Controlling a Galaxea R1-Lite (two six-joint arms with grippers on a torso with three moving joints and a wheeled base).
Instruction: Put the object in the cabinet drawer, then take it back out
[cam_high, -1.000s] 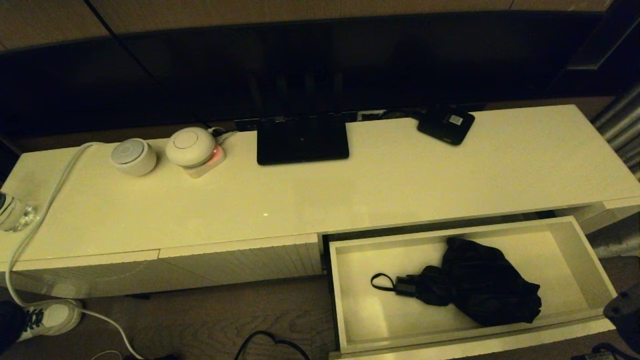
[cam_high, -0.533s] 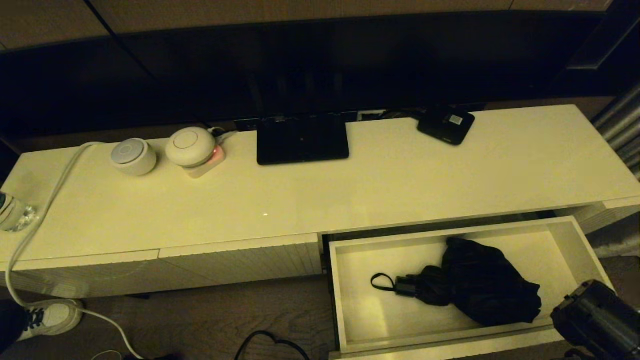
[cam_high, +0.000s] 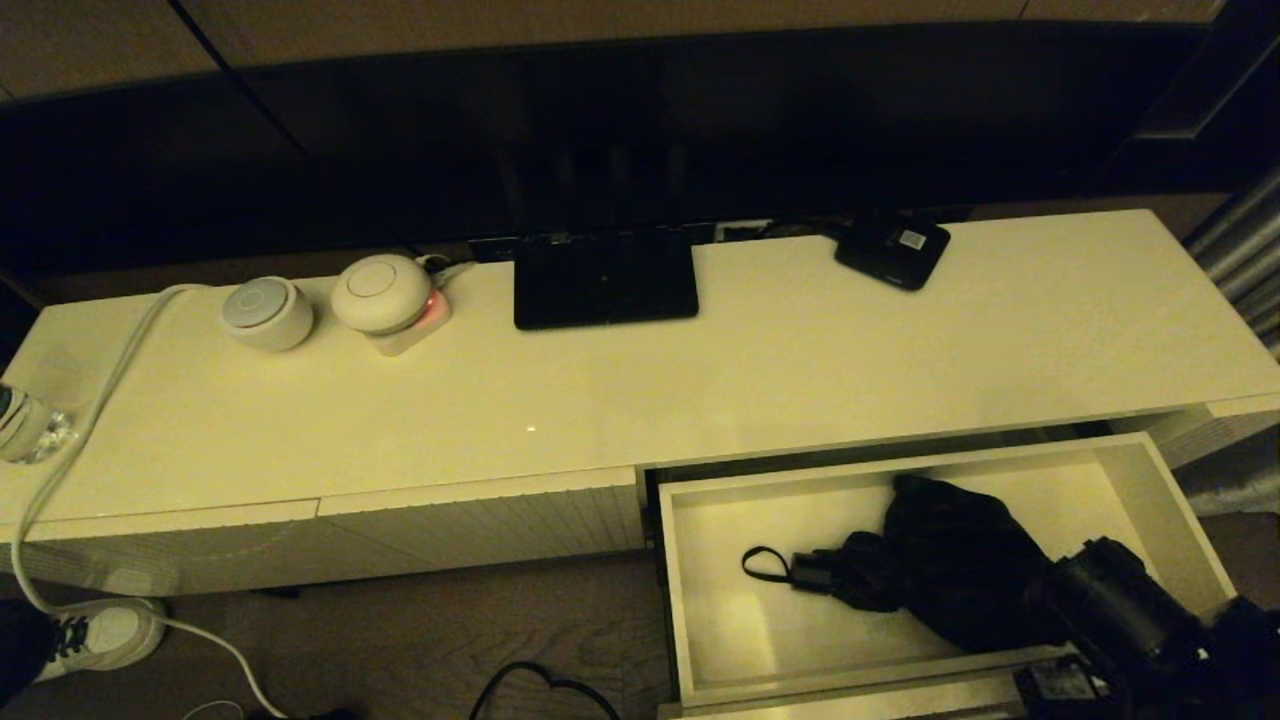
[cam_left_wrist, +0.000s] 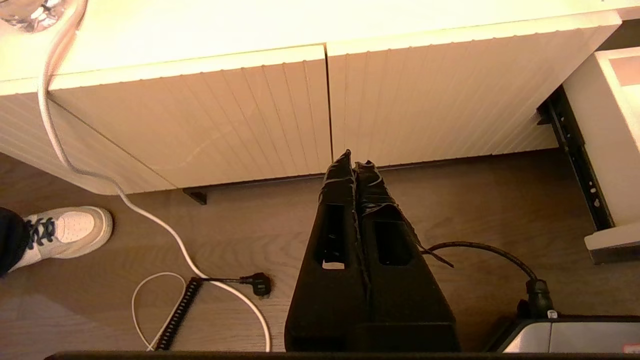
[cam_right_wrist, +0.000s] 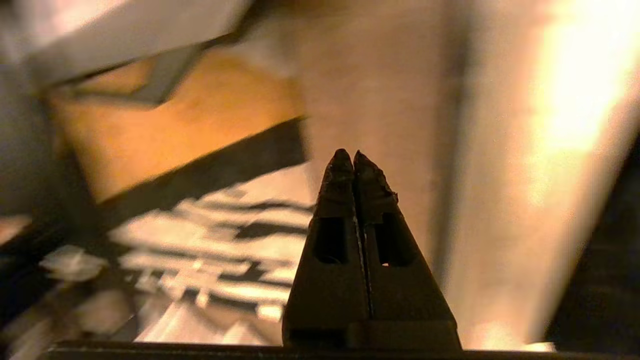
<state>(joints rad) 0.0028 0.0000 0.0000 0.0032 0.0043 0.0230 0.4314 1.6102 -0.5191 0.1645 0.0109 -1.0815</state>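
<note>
The black umbrella (cam_high: 960, 570) lies in the open cream drawer (cam_high: 672, 590), bunchy canopy to the right, short handle (cam_high: 812, 572) and wrist loop (cam_high: 762, 563) pointing left. My right arm (cam_high: 1115, 600) reaches in over the drawer's front right corner and covers the canopy's right end in the head view. The right gripper (cam_right_wrist: 354, 155) is shut and holds nothing; its wrist view is blurred and shows pale surfaces, dark bands and a streaky pattern. My left gripper (cam_left_wrist: 354, 157) is shut and hangs low over the wooden floor, in front of the closed ribbed panels (cam_left_wrist: 250, 115).
On the cabinet top stand a flat black stand (cam_high: 604, 278), a small black box (cam_high: 892, 250) and two white round devices (cam_high: 266, 312). A white cable (cam_high: 90, 420) trails to the floor, near a shoe (cam_high: 105, 632). A black cable (cam_left_wrist: 500, 250) lies on the floor.
My right arm has come in from the lower right corner, down and leftward over the drawer's front, to the canopy's right end. The umbrella has not moved.
</note>
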